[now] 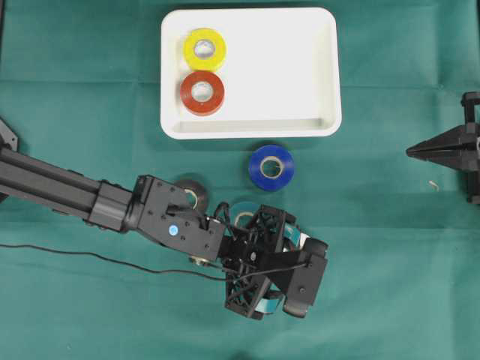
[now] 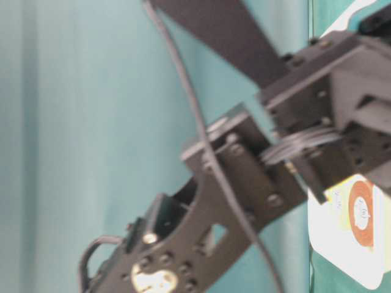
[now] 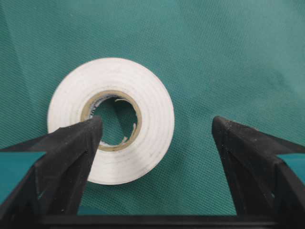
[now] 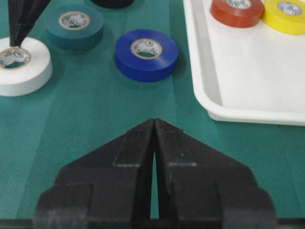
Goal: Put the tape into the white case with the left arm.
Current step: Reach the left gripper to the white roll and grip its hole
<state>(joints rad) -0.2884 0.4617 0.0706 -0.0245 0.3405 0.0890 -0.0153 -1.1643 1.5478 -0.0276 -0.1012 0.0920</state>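
A white tape roll [image 3: 110, 119] lies flat on the green cloth under my left gripper [image 3: 156, 125], which is open and points down at a slant. Its left fingertip [image 3: 81, 138] hangs over the roll's core hole; the right one stands apart over bare cloth. The right wrist view shows this roll [image 4: 21, 64] with a black fingertip [image 4: 21, 21] above it. Overhead, the left gripper [image 1: 281, 270] hides the roll. The white case [image 1: 300, 67] stands at the back and holds a yellow roll [image 1: 205, 49] and a red roll [image 1: 202, 93]. My right gripper [image 4: 155, 121] is shut and holds nothing.
On the cloth between the case and the left arm lie a blue roll [image 1: 271, 166], a teal roll [image 1: 244, 214] and a black roll [image 1: 193, 193], the last two partly under the arm. A black cable [image 1: 90, 256] trails leftwards. The right gripper [image 1: 412, 151] rests at the right edge.
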